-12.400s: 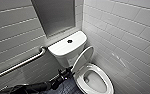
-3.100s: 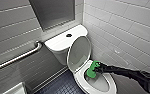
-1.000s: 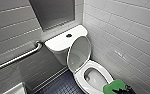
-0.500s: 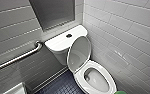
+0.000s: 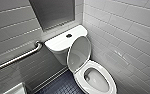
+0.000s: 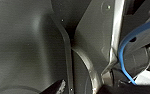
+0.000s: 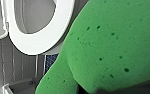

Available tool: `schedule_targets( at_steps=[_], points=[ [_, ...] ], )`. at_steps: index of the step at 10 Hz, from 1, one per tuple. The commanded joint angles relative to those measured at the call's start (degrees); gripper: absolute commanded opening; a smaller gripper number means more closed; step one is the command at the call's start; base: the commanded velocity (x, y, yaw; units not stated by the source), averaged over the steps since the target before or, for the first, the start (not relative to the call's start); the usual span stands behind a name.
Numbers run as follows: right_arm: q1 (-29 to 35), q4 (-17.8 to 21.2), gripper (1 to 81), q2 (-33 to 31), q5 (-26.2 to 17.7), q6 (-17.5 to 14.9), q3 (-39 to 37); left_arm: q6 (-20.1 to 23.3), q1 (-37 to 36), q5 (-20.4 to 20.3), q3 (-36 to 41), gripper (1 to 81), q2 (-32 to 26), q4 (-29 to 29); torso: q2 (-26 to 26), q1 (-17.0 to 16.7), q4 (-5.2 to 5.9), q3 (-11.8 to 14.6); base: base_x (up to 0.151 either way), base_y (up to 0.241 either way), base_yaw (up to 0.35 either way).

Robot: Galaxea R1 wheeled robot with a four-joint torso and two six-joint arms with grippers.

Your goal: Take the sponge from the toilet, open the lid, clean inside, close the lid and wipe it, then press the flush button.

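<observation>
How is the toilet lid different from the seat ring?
The lid stands raised; the seat ring lies down flat. The lid is a solid oval; the seat ring has a big hole in the middle. Both are white and smooth.

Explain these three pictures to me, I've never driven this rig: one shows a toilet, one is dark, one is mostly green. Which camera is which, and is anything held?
The machine is a wheeled robot with two arms. The toilet picture comes from its head camera, looking down: the lid stands raised, the flush button sits on the tank cover, the seat ring is down, and a grab bar runs along the wall. The dark picture is the left wrist camera, close on the robot's own parts and a blue cable. The green picture is the right wrist camera: the sponge sits right before it, off the toilet, so the right arm seems to be carrying it.
</observation>
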Motion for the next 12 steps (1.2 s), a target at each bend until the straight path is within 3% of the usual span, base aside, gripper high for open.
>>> schedule_targets(
  at_steps=[1,5,9,12],
  points=[
    [5.06,-0.07,1.0,-2.28,-3.32,-1.08,2.82,0.30,1.74,4.47,0.70,81.1,-0.08,1.04,0.00,0.02,0.00,0.00,0.000,0.000,0.000],
    [19.47,0.19,1.0,1.32,-18.27,-1.25,2.38,0.30,1.74,4.38,0.70,81.1,-0.08,1.04,0.00,0.02,0.00,0.00,0.000,0.000,0.000],
    [30.80,0.46,1.0,1.94,-27.24,-0.73,4.32,0.21,1.21,4.38,0.70,81.1,-0.25,0.86,0.00,0.00,0.00,0.00,0.000,0.000,0.000],
    [38.91,0.37,1.0,5.01,-35.49,1.11,1.25,0.30,1.21,4.38,0.70,81.1,-0.16,0.95,0.00,0.00,0.00,0.00,0.000,0.000,0.000]
  ],
)
